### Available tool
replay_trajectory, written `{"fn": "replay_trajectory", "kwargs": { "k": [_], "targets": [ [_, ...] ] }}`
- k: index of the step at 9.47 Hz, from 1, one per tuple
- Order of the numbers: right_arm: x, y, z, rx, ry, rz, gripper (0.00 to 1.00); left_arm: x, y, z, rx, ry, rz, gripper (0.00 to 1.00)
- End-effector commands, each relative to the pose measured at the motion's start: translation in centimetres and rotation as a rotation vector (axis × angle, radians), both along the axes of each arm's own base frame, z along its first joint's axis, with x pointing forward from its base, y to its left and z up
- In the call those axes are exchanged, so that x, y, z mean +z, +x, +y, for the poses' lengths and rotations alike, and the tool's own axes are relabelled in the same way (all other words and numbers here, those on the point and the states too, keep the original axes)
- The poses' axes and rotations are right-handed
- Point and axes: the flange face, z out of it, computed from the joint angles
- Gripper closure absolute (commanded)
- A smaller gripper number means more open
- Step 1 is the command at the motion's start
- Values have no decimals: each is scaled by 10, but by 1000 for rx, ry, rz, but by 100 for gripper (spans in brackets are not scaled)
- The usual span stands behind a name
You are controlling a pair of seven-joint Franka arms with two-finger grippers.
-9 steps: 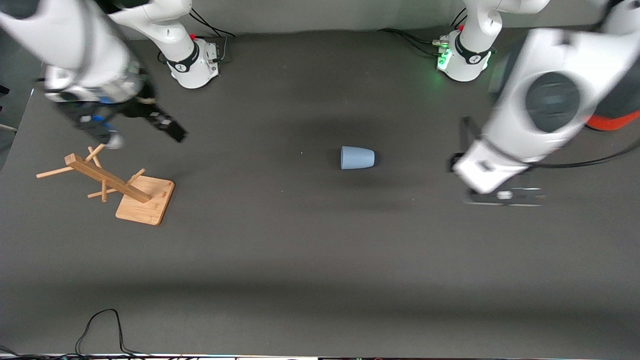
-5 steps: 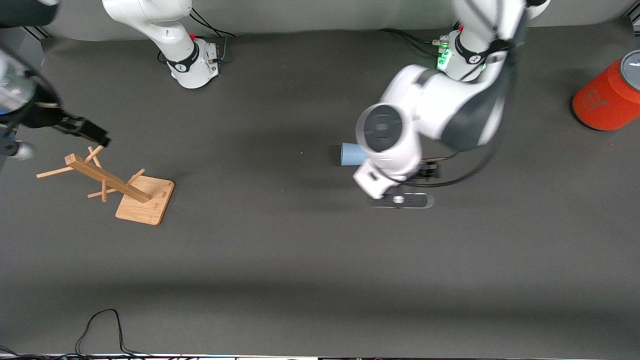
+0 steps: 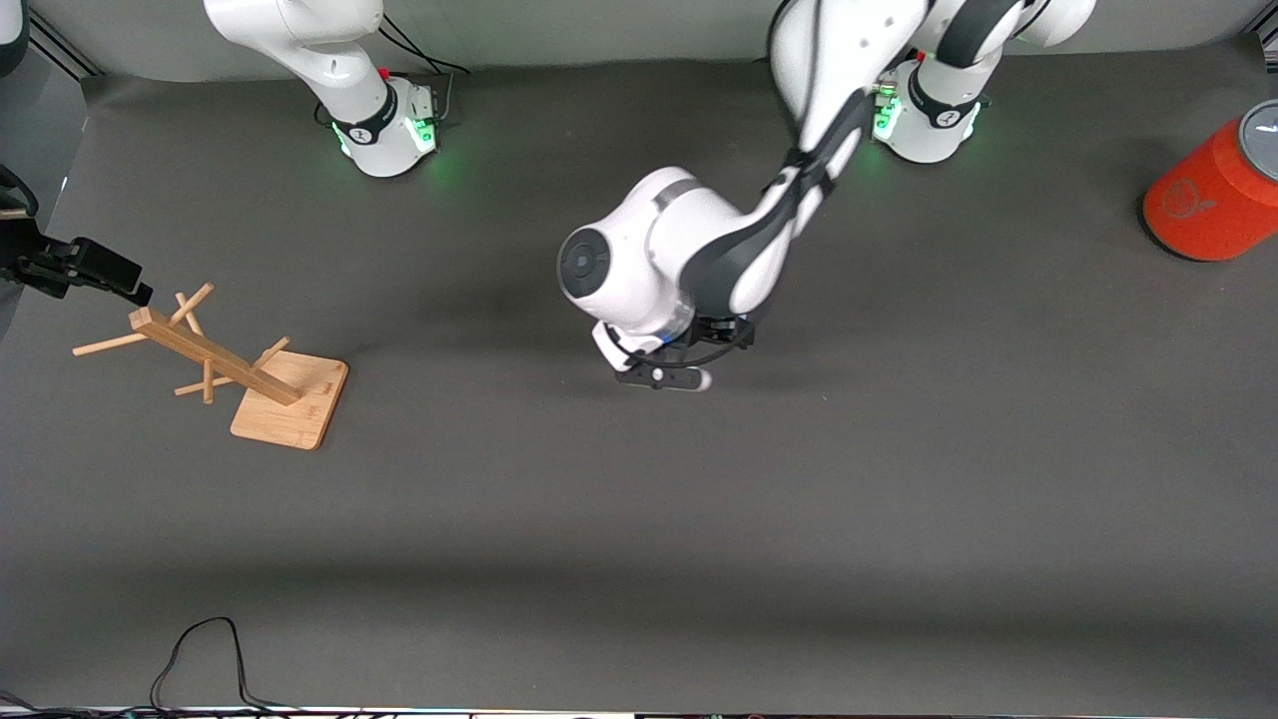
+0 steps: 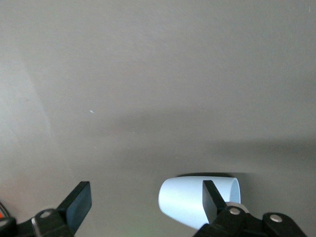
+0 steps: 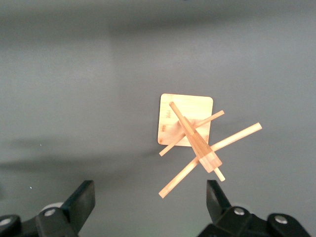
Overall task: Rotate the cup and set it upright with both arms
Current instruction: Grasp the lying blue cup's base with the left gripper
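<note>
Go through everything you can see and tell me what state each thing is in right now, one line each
Cup: lying on its side on the table, not gripped.
Left tool: open, low over the cup, one finger in front of it.
Right tool: open, empty, over the rack.
Rack: standing upright at the right arm's end, pegs bare.
Orange cylinder: upright at the left arm's end.

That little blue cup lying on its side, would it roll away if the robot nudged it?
Probably: the cup lies on its round side, so a nudge could roll it. Being wider at the rim, it would likely curve rather than go straight. It looks stiff and light. The left tool is open, one finger in front of it.
</note>
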Motion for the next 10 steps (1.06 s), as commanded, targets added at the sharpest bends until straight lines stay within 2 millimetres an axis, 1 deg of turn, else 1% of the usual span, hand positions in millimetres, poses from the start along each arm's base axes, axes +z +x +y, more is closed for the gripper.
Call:
{"fn": "replay_trajectory", "kwargs": {
  "k": [1, 2, 3, 4, 5, 6, 7, 8, 9, 10],
  "targets": [
    [-2, 2, 0, 17, 22, -12, 0, -16, -13, -13, -71, 52, 16, 0],
    [-1, 2, 3, 21, 22, -13, 0, -16, -15, -14, -83, 51, 31, 0],
    [-1, 3, 9, 29, 20, -13, 0, -30, -21, -18, -96, 63, 46, 1],
    [0, 3, 14, 37, 19, -15, 0, -50, -37, -27, -122, 86, 61, 1],
    [0, 3, 14, 37, 20, -15, 0, -73, -51, -33, -147, 119, 77, 1],
    [-2, 3, 14, 37, 19, -13, 0, -89, -58, -32, -160, 145, 91, 2],
    [-2, 4, 14, 38, 19, -16, 0, -93, -64, -32, -194, 158, 118, 3],
    [-3, 4, 13, 37, 17, -16, 0, -95, -70, -31, -246, 175, 161, 7],
    [-5, 5, 13, 38, 17, -13, 0, -93, -68, -30, -276, 178, 180, 12],
    [-5, 5, 10, 43, 17, -14, 0, -88, -62, -29, -300, 170, 191, 14]
  ]
}}
